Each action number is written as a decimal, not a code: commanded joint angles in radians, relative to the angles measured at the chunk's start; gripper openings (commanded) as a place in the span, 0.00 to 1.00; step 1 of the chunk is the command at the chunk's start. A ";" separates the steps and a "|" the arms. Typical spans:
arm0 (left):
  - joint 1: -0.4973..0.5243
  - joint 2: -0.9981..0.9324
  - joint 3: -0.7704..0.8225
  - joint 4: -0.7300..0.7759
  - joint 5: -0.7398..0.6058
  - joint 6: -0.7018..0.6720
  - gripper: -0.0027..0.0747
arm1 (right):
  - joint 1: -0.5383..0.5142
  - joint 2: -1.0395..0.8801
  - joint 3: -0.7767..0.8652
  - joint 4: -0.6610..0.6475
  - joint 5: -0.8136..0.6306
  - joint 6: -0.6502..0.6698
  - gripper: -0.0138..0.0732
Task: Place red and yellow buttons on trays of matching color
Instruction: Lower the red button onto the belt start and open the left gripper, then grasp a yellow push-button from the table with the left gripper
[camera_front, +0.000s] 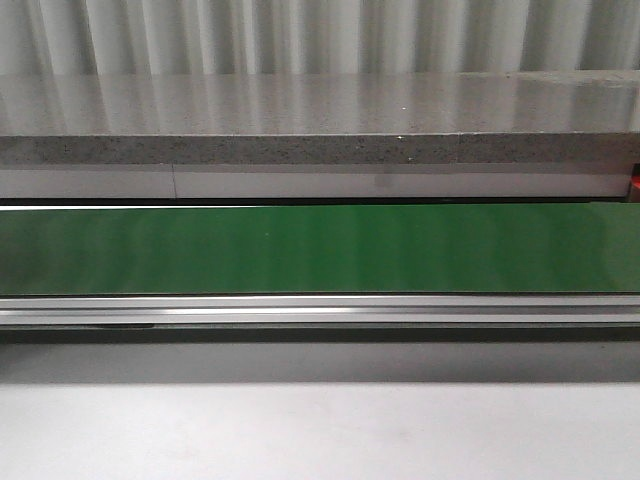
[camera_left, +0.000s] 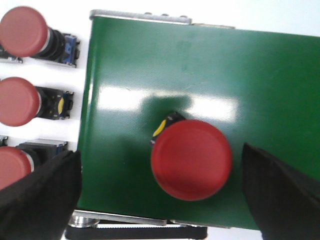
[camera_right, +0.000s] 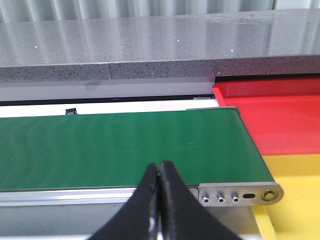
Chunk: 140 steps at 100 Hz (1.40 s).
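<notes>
A round, smooth red button (camera_left: 191, 159) is sitting on the matte green belt (camera_left: 200, 75), between the spread left hand (camera_left: 160, 195). Right hand (camera_right: 159, 200) is resting closed, empty. No legible writing.

green conveyor belt (camera_front: 320, 248), grey stone ledge (camera_front: 320, 120)

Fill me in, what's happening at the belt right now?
Sorting has started. The left gripper is open above the green conveyor belt, its fingers on either side of a red button lying on the belt. More red buttons wait in a row beside the belt. The right gripper is shut and holds nothing, near the belt's other end, where the red tray and yellow tray sit with no buttons visible in them.
</notes>
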 joint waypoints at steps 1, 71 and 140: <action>-0.035 -0.063 -0.045 0.004 -0.007 0.003 0.83 | 0.001 -0.017 0.001 -0.010 -0.082 0.002 0.08; -0.057 -0.288 0.011 0.198 -0.036 -0.270 0.83 | 0.001 -0.017 0.001 -0.010 -0.082 0.002 0.08; 0.391 -0.383 0.393 0.230 -0.229 -0.452 0.83 | 0.001 -0.017 0.001 -0.010 -0.082 0.002 0.08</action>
